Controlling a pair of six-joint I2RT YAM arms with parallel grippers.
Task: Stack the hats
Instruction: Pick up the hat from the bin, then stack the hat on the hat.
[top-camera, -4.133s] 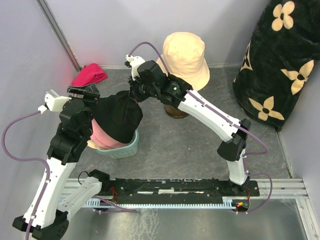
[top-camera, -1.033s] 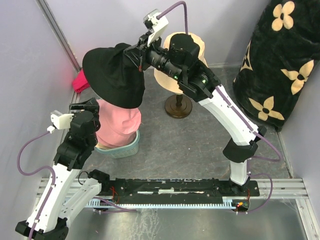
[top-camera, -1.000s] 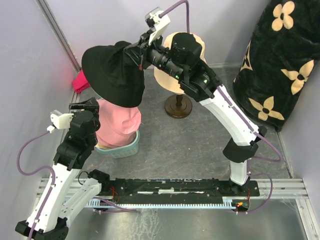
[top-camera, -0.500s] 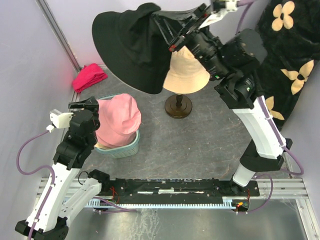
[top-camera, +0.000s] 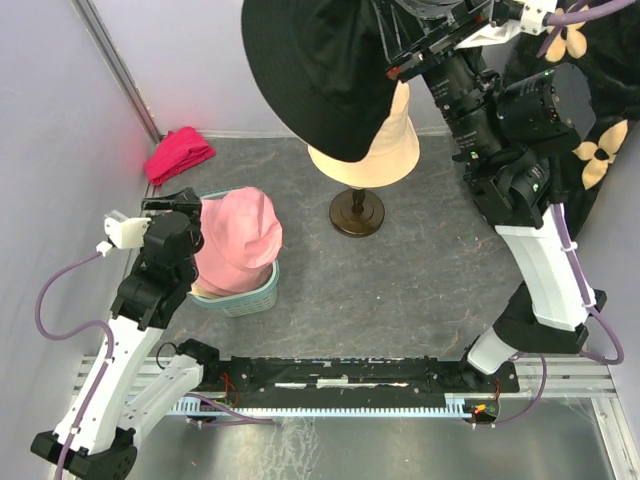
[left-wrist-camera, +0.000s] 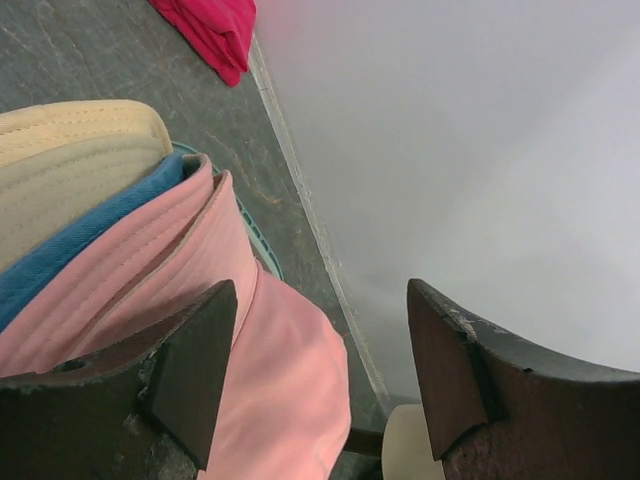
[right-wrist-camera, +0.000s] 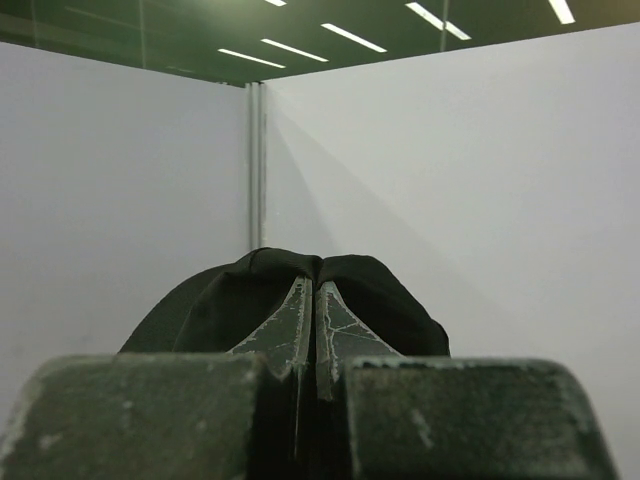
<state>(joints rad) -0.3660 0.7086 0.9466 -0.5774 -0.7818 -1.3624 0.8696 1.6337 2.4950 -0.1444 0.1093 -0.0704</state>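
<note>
My right gripper (top-camera: 388, 45) is shut on the crown of the black hat (top-camera: 320, 70), holding it high over the beige hat (top-camera: 385, 150) that sits on the stand. In the right wrist view the pads (right-wrist-camera: 300, 322) pinch black fabric (right-wrist-camera: 215, 310). The pink hat (top-camera: 240, 235) tops a pile in the teal basket (top-camera: 250, 298). My left gripper (top-camera: 180, 205) hangs open at the pile's left edge, holding nothing. The left wrist view has the pink hat (left-wrist-camera: 285, 380), a blue hat (left-wrist-camera: 60, 270) and a beige hat (left-wrist-camera: 70, 160) layered, with the left gripper (left-wrist-camera: 320, 372) open above them.
A magenta-red cloth bundle (top-camera: 178, 152) lies by the back left wall. The stand's dark round base (top-camera: 355, 212) rests on the grey floor. A large black bundle with beige flowers (top-camera: 590, 140) fills the right corner. Walls close in on the left and at the back.
The right arm has carried the black hat up and to the right, from above the basket to above the beige hat on the stand. The left arm has barely moved.
</note>
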